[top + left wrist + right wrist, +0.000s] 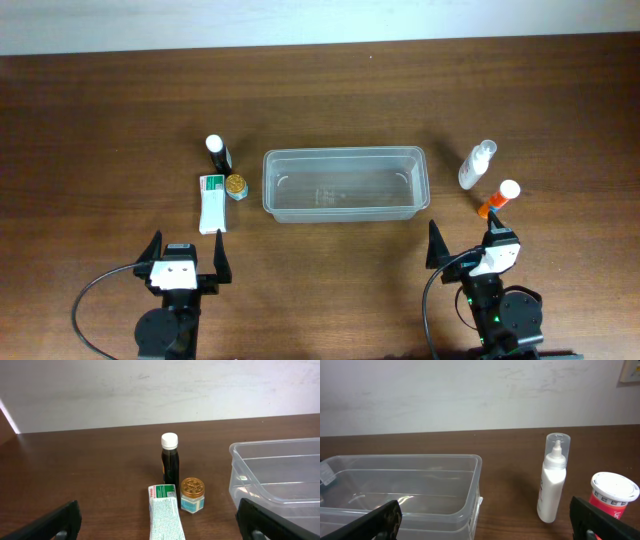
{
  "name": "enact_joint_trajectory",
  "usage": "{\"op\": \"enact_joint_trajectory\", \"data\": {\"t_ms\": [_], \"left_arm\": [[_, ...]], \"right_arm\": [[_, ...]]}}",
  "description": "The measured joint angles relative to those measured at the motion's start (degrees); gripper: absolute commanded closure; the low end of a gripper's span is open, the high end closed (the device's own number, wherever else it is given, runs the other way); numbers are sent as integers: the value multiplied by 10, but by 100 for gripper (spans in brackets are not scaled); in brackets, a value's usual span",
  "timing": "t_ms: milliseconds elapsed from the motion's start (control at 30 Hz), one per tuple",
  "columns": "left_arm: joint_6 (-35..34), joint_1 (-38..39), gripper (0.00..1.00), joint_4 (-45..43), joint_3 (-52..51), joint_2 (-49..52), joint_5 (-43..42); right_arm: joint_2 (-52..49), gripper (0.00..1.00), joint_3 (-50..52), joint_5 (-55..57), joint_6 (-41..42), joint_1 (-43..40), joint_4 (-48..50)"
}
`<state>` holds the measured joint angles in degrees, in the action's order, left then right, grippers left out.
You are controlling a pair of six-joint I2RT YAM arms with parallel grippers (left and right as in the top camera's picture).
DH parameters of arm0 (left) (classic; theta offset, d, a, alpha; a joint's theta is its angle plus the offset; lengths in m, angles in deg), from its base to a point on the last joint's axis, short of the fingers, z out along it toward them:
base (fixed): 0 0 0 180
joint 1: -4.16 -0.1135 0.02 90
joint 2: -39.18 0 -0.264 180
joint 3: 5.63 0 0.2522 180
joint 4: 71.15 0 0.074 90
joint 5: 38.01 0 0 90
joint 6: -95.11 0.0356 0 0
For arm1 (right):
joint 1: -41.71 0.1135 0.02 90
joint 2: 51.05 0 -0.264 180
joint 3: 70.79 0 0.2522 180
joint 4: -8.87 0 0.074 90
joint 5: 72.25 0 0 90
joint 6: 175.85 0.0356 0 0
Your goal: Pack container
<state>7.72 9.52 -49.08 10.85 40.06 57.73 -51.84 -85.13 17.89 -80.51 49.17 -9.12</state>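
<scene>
Both the left gripper (186, 252) and the right gripper (470, 245) are wide open, holding nothing. The clear plastic tub with rounded corners (268, 186) sits ahead, between them. It looks light, thin and slippery, so pinch its rim. Some small bottles (477, 165) stand close beside each end; its open top has room.

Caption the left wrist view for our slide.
Dark bottle, gold-lidded jar and green-white box sit left of the clear container.
</scene>
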Motion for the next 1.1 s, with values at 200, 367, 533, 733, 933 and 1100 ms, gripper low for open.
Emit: {"op": "enact_joint_trajectory", "data": {"t_ms": [200,367,533,733,933,1100], "left_arm": [[0,2,1,-35,-16,-1,-15],[0,2,1,-35,-17,-1,-20],[0,2,0,-35,-17,-1,-22],[0,2,1,-35,-17,-1,-22],[0,2,1,-35,-17,-1,-22],[0,2,1,-35,-17,-1,-22]], "right_arm": [[0,2,0,0,0,0,0],[0,2,0,0,0,0,0],[0,2,0,0,0,0,0],[0,2,0,0,0,0,0],[0,2,0,0,0,0,0],[0,2,0,0,0,0,0]]}}
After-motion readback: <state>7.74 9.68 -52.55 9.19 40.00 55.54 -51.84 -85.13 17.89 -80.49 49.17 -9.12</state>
